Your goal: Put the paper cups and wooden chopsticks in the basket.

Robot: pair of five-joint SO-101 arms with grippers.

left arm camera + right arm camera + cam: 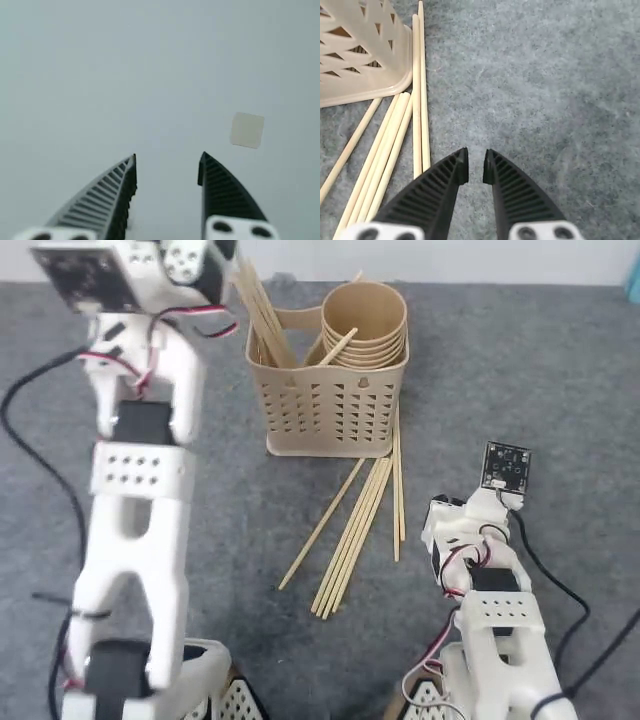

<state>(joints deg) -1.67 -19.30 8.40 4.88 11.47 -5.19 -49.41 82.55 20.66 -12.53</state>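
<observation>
A beige slotted basket point(330, 415) stands at the back middle of the table. A stack of paper cups point(366, 322) sits inside it, with a bundle of wooden chopsticks point(262, 312) leaning in its left corner and a single stick point(340, 344) across the cups. Several more chopsticks point(355, 525) lie on the grey mat in front of the basket, also seen as chopsticks point(418, 100) beside the basket's corner point(365, 55). My right gripper point(475, 161) hovers low, just right of these sticks, shut with nothing in it. My left gripper point(167, 162) is raised high, open and empty, facing a blank wall.
The left arm point(140, 470) stands tall at the left of the basket. The right arm point(490, 580) is folded low at the front right. Grey mat point(545, 75) stretches free to the right of the loose chopsticks. A small pale square point(247, 130) is on the wall.
</observation>
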